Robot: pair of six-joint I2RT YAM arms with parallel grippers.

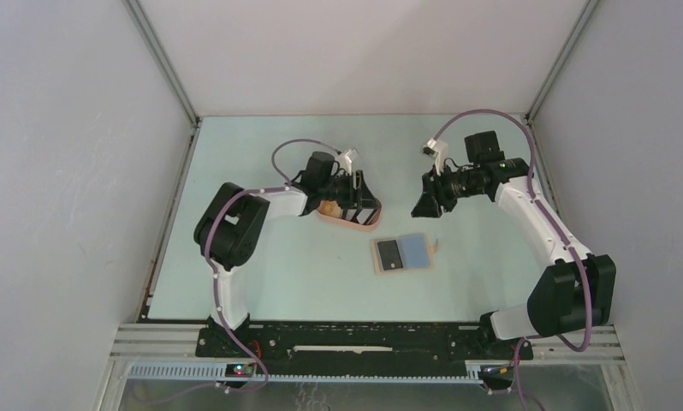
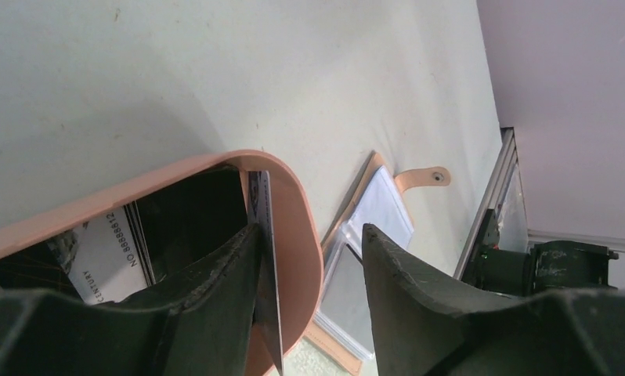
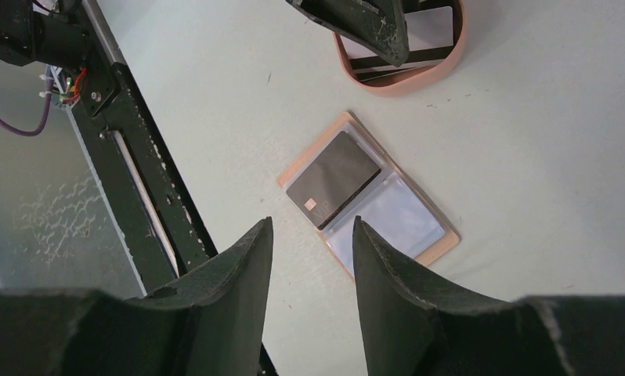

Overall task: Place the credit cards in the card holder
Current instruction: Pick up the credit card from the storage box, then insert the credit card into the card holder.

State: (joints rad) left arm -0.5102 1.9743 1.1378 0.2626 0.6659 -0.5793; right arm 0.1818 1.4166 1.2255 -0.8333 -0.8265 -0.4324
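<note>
At the tray (image 2: 300,223) rim, your spread left fingers (image 2: 207,301) straddle both rim and upright card (image 2: 263,235); shift inward, pinch only the card. Your right fingers (image 3: 223,286) hang apart, empty.

Overhead view, close wrist views, card holder (image 3: 395,219) shared

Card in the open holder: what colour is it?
The card is black, best seen in the right wrist view.
</note>
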